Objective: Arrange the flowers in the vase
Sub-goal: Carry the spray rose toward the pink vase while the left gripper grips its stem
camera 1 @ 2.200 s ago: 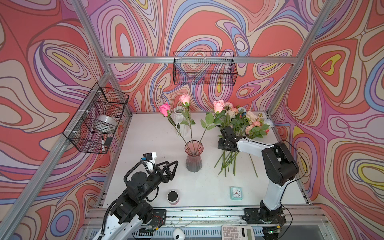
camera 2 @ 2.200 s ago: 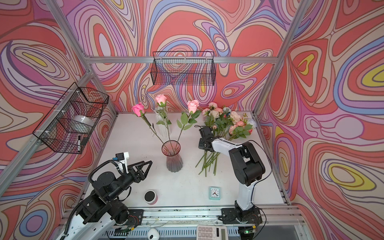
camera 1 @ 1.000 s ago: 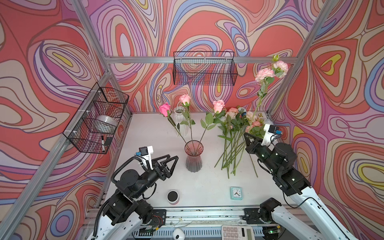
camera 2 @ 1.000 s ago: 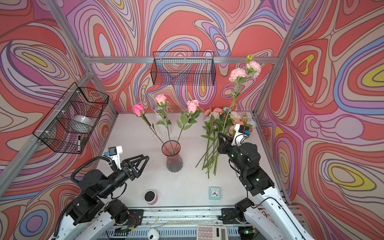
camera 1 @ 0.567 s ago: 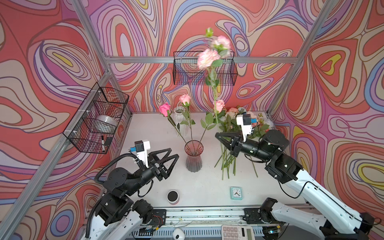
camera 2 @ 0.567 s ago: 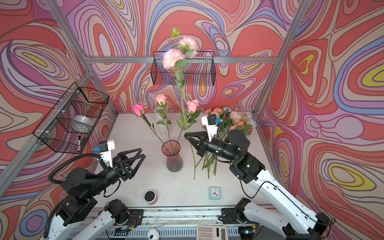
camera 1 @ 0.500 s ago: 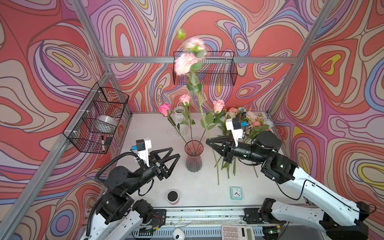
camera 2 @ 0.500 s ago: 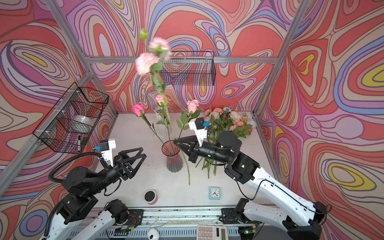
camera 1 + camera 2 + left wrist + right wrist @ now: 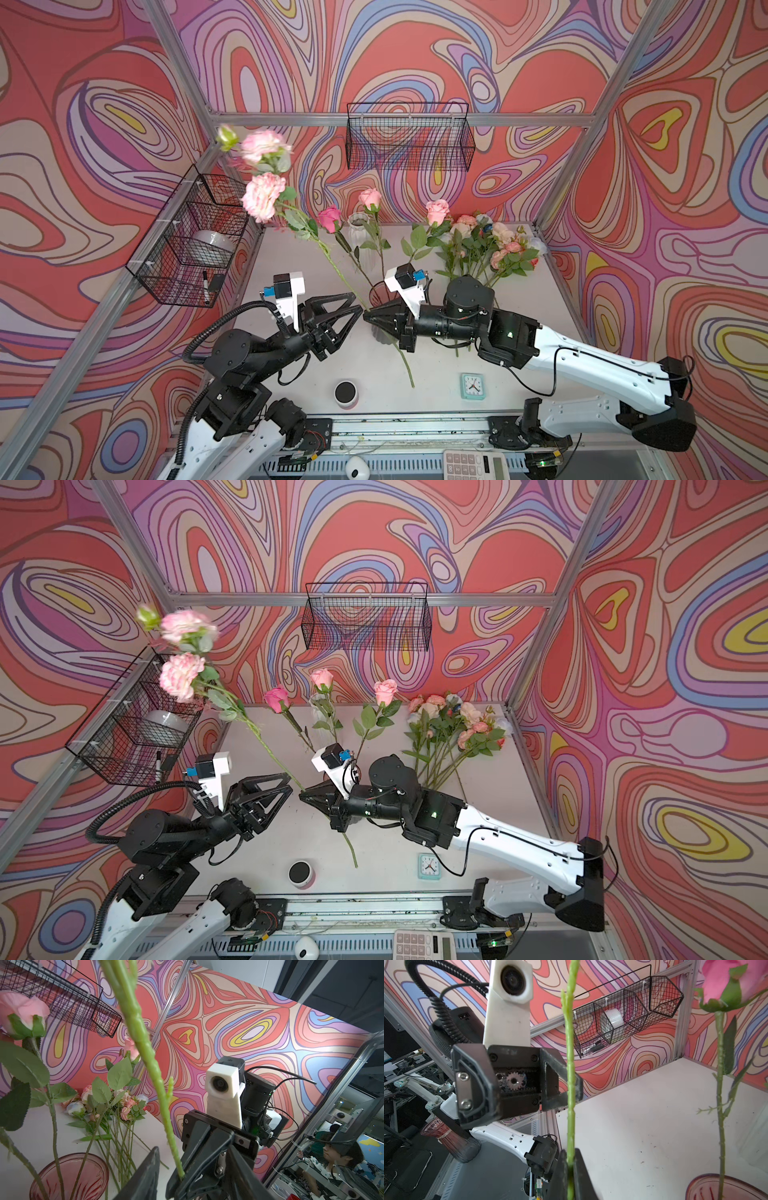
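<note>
Here, right tool (image 9: 570, 1155) pinches a knobbly green flower stem (image 9: 569, 1022).

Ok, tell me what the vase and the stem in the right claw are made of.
Vase: pink-tinted glass or clear hard plastic; glossy, see-through, ribbed wall. Stem in the right claw: pale green moulded plastic, likely; matte and waxy, with regular nubs and a stubby side spur.

Flower pile (image 9: 478, 245) — right of vase (image 9: 375, 292)
</note>
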Controlling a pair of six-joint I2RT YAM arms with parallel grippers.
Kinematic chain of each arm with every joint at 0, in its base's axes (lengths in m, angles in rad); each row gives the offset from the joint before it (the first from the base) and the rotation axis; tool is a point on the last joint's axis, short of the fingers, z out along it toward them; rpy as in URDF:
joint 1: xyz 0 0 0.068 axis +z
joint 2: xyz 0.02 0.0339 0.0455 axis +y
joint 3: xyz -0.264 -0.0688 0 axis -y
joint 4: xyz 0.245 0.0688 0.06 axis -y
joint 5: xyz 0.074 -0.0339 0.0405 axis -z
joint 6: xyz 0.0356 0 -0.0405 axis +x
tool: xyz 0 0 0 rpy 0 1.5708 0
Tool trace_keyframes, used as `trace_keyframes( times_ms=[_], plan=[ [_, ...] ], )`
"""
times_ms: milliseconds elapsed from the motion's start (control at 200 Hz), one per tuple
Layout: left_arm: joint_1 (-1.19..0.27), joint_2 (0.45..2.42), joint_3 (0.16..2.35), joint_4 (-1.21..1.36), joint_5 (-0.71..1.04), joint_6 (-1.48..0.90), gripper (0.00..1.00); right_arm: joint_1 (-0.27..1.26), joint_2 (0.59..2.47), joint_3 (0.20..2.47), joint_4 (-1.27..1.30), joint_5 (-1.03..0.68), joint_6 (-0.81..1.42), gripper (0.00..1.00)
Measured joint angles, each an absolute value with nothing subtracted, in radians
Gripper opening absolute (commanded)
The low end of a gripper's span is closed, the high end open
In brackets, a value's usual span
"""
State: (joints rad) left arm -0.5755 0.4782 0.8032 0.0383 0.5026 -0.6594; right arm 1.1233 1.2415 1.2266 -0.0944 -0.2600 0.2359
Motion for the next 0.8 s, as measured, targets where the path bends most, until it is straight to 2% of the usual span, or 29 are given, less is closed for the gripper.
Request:
trace_keyframes(
  times_ms=[155,260,315,350,365,370,380,410,501,796],
  plan=[
    [-0.575,0.51,0.824,0.05,0.505,-0.645,0.21,1.131,1.242,1.227,-0.078,-0.258,0.233,0.0],
    [-0.575,0.535,0.839,0.046,0.497,-0.632,0.0,1.133,1.241,1.224,-0.064,-0.258,0.233,0.0],
    [-0.575,0.552,0.853,0.041,0.495,-0.623,0.0,1.133,1.238,1.217,-0.052,-0.25,0.233,0.01],
    [-0.575,0.561,0.863,0.034,0.495,-0.614,0.0,1.133,1.233,1.211,-0.045,-0.244,0.232,0.14],
    [-0.575,0.564,0.867,0.031,0.494,-0.611,0.0,1.133,1.231,1.208,-0.042,-0.241,0.235,0.21],
    [-0.575,0.566,0.869,0.029,0.495,-0.607,0.0,1.133,1.23,1.207,-0.04,-0.239,0.231,0.27],
    [-0.575,0.568,0.872,0.026,0.496,-0.605,0.0,1.133,1.23,1.206,-0.039,-0.237,0.228,0.28],
    [-0.575,0.575,0.882,0.023,0.495,-0.595,0.0,1.133,1.226,1.201,-0.04,-0.229,0.232,0.41],
    [-0.575,0.596,0.924,0.011,0.486,-0.56,0.0,1.134,1.206,1.17,-0.051,-0.196,0.231,0.59],
    [-0.575,0.735,1.093,-0.017,0.437,-0.396,0.0,1.134,1.04,1.07,-0.107,-0.023,0.216,0.6]
  ],
)
